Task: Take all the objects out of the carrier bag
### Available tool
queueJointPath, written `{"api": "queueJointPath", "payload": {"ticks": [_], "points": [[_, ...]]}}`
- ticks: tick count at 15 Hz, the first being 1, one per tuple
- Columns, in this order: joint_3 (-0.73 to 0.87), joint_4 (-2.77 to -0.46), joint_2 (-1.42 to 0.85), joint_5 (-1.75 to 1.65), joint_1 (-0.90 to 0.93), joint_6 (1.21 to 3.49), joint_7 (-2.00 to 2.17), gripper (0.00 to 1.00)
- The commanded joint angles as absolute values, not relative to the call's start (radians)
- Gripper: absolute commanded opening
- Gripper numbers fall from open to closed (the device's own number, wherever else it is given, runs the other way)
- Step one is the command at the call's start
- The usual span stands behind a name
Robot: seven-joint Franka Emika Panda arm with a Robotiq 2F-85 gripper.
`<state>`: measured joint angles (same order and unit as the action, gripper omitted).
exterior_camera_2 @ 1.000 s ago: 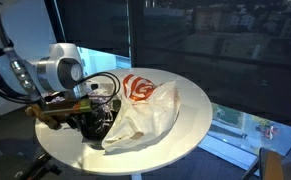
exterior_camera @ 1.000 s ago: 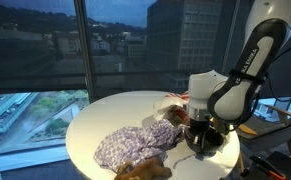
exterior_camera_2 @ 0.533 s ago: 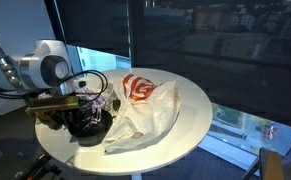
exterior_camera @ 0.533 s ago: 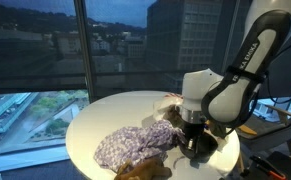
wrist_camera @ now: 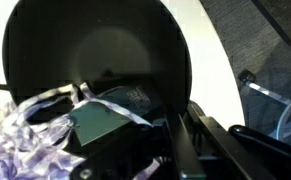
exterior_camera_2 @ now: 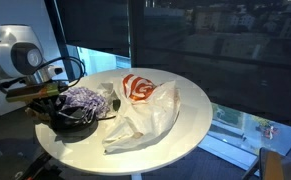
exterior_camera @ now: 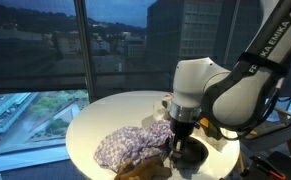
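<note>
We take the dark round bowl (exterior_camera: 192,155) as our mark. In an exterior view it sits toward the right side of the round white worktop (exterior_camera: 90,118).

Furthest left of the bowl lies the lilac-and-white patterned cloth (exterior_camera: 133,146). It is spread on the worktop, outside the bag, and its right end reaches the bowl's rim. Also left of the bowl but nearer the camera, at the worktop's edge, rests the tan-brown soft plush lump (exterior_camera: 145,171), just beside the cloth.

Over the bowl's left rim hangs the hand (exterior_camera: 179,143) of the white arm (exterior_camera: 210,90), pointing down. Its fingers stand narrow, nearly together. We cannot tell whether a fold of the cloth is pinched between them.

In the wrist view the bowl (wrist_camera: 95,55) fills the upper part. Lilac strands of the cloth (wrist_camera: 20,145) cross the bowl's lower left edge. A small flat dark rectangular block (wrist_camera: 100,122) lies against the inside of the bowl, just right of those strands.

In an exterior view the cloth (exterior_camera_2: 85,98) bunches over the far rim of the bowl (exterior_camera_2: 73,122). Right of the bowl, touching it or just beside it, lies the crinkly translucent white plastic carrier bag (exterior_camera_2: 145,118) with a red print, slumped on the worktop. We cannot see into the bag.
</note>
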<state>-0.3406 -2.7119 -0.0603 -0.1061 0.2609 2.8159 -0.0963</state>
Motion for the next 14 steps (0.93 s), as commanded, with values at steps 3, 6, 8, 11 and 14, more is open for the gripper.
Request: {"api": "queueJointPath", "payload": {"ticks": [3,6,8,11,14], "points": [[-0.342,-2.686,-0.084,-0.188,0.303,2.869,-0.044,0.16],[-0.335,-2.671,-0.129,-0.225,0.307,2.906,-0.024,0.15],[-0.326,-2.654,-0.176,-0.264,0.315,2.927,-0.006,0.14],[-0.325,-2.624,-0.249,-0.268,0.315,2.973,0.006,0.15],[-0.301,-2.605,-0.275,-0.292,0.346,3.043,0.037,0.14]]}}
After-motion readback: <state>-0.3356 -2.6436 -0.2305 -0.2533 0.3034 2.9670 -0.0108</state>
